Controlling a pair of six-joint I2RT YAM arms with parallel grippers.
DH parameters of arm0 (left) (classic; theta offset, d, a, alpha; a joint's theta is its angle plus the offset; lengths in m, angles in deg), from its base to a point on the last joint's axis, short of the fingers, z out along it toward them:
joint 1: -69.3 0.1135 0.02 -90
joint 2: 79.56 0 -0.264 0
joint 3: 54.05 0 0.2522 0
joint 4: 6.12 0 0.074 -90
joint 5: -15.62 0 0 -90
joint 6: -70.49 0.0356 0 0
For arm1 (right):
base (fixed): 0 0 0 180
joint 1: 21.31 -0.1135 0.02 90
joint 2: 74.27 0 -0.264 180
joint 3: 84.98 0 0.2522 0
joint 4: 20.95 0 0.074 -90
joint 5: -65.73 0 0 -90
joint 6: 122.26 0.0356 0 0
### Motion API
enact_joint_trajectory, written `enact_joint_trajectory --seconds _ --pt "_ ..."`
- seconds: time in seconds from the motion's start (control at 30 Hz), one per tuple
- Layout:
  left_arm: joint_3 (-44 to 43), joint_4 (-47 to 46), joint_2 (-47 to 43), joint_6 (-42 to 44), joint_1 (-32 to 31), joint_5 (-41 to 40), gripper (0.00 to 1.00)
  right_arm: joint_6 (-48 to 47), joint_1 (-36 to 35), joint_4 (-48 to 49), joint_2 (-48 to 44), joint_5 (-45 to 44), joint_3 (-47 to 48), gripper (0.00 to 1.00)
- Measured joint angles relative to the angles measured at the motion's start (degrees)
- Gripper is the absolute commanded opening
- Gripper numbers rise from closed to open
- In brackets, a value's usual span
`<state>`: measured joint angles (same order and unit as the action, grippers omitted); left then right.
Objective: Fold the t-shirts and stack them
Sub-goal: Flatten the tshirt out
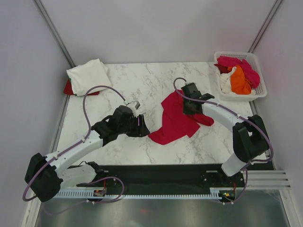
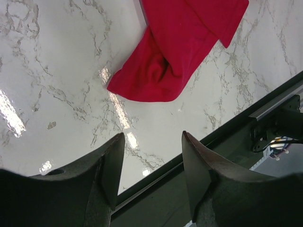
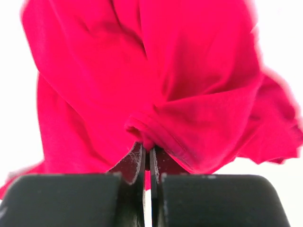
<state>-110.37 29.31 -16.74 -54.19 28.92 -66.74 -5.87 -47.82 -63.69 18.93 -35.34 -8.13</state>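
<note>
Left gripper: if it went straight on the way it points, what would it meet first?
Most likely the bare marble table, just short of the near fold of the red t-shirt. The left gripper is open and empty. Depth is unclear, so it could brush the cloth.

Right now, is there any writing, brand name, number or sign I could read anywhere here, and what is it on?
None can be read.
The crimson t-shirt, the cream t-shirt, the shirts in the white basket and the marble table show no print.
The small fittings on the front rail are too small to tell whether they carry any text.
</note>
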Motion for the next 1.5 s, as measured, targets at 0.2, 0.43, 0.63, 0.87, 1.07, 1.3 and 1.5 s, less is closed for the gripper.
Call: enact_joint_trajectory --seconds 0.2,0.43,0.63,0.87,1.07,1.3,1.5 --pt "0.00 -0.02 -0.70 -0.02 0.00 -0.02 0.58 -2.82 1.05 -5.79 -7.72 -10.40 9.90 0.06" --pt "-0.04 -0.13 -1.09 -0.02 0.00 -0.04 0.57 -5.64 15.02 -7.58 -15.93 -20.20 18.58 0.98" --pt "-2.27 -0.13 1.77 -0.02 -1.60 -0.22 0.58 -4.57 15.87 -9.01 -13.11 -13.31 8.48 0.98" --pt "-11.74 -0.81 14.62 -0.13 -9.25 -2.73 0.60 -2.95 15.54 -9.16 -20.76 -7.06 -1.51 0.98" --pt "-26.99 -2.84 33.94 -0.76 -16.48 -3.06 0.71 -1.25 15.47 -9.42 -32.04 -9.51 -3.96 0.98" --pt "-41.38 -3.85 51.10 -1.29 -21.03 -2.64 0.71 -1.07 15.47 -9.70 -36.13 -9.20 -4.76 0.98" --pt "-46.36 -3.80 58.07 -2.36 -21.42 -2.43 0.68 -1.11 15.47 -10.43 -36.79 -7.89 -6.60 0.98"
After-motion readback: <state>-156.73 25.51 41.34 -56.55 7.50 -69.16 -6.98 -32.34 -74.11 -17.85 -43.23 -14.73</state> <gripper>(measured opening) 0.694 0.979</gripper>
